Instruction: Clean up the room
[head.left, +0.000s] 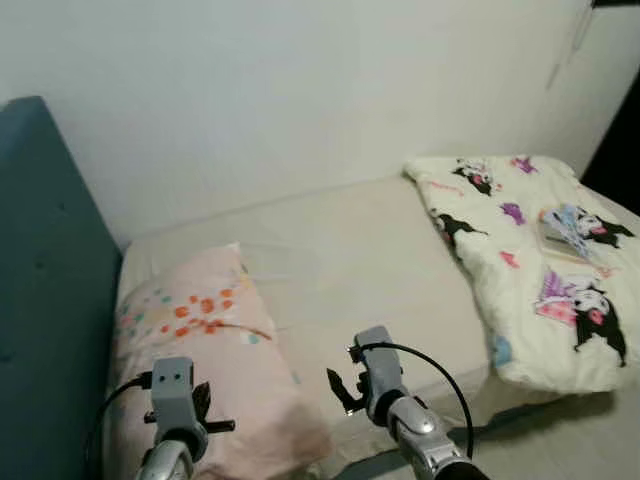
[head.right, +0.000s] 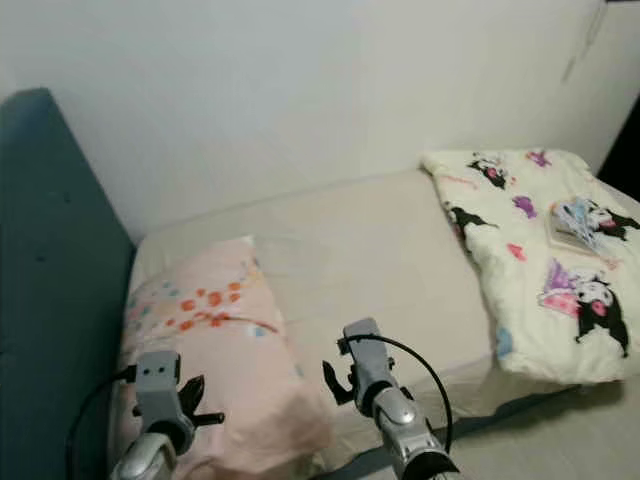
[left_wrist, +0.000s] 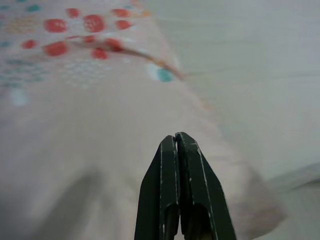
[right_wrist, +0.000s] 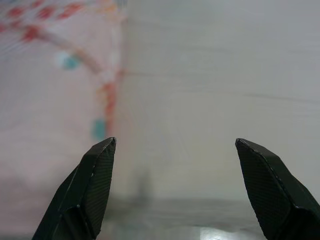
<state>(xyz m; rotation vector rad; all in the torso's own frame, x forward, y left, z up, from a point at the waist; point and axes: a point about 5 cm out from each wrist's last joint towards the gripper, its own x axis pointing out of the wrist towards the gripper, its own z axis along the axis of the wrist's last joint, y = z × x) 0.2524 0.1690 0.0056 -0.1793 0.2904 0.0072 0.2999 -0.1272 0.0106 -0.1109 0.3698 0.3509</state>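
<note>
Left end effector (left_wrist: 176, 142): two long black fingers pressed together, tapering to a narrow point, poised over the near part of the pink pillow (head.left: 200, 340); nothing between them. Silver arm and grey wrist block with a black cable rising at the lower left of the head views.

Right end effector (right_wrist: 175, 145): two black fingers spread wide, textured tips, nothing between them; held above the near edge of the mattress just beside the pillow's edge. Silver arm with a looped black cable at lower centre.

Pink pillow: soft, plump, rectangular; pale pink fabric printed with orange-red and teal dots and flowers; lies at the headboard end of the bed, against the headboard.

Mattress (head.left: 360, 260): cream fitted sheet, smooth with faint creases.

Quilt (head.left: 530, 260): thick, puffy, white, printed with black-and-pink cartoon figures; bunched at the far end of the bed, well apart from the pillow. A small flat book-like item (head.left: 560, 240) rests on top of it.

Headboard (head.left: 45, 290): tall, dark teal, padded fabric, upright on the robot's left.

Wall (head.left: 300, 90): plain white, behind the bed.

Floor (head.left: 590, 440): pale, at lower right beside the bed.
</note>
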